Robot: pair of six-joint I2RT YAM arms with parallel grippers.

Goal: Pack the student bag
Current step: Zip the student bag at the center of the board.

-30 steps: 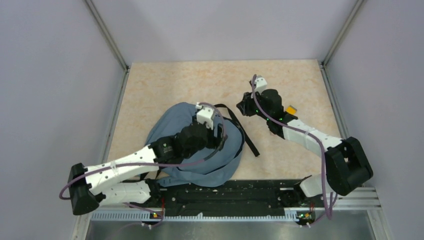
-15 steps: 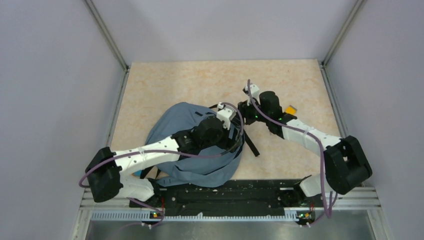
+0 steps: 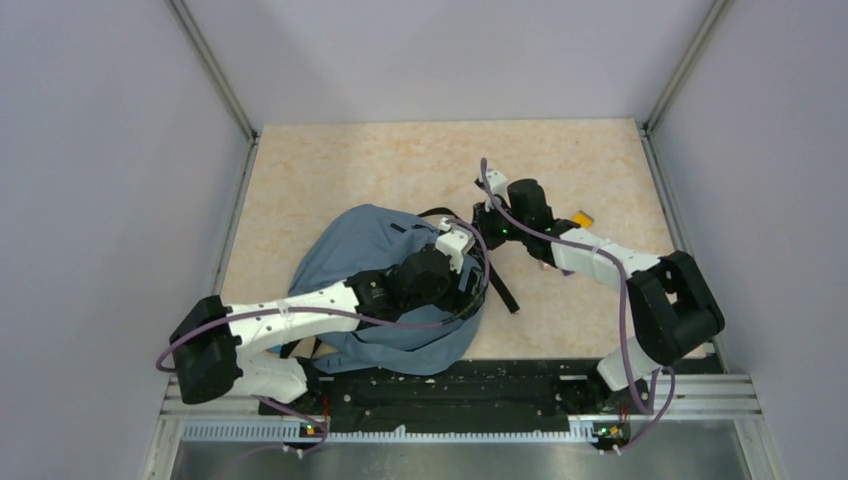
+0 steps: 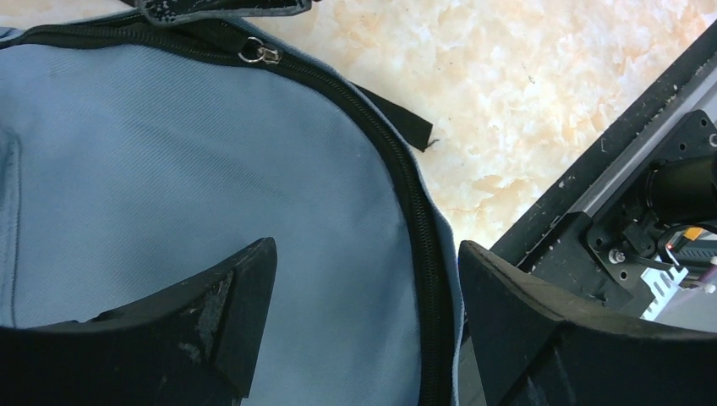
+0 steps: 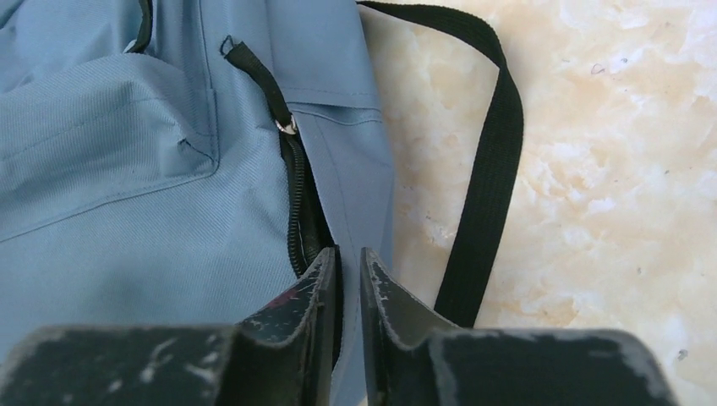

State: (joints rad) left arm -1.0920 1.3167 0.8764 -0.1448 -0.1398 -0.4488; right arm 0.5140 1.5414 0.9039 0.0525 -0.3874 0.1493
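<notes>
Right hand (image 5: 349, 258) reached the student bag (image 5: 127, 169) (left hand (image 4: 365, 249) slid rightward).

A pale marbled beige tabletop (image 3: 380, 165) fills the middle of the top view, boxed in by plain lavender-grey walls on the left (image 3: 100, 150), at the back (image 3: 440, 50) and on the right (image 3: 770, 150). Thin metal strips (image 3: 213, 72) run along the corners. A black rail (image 3: 480, 385) and a steel trough (image 3: 450, 455) cross the bottom edge. The light is even and soft.
</notes>
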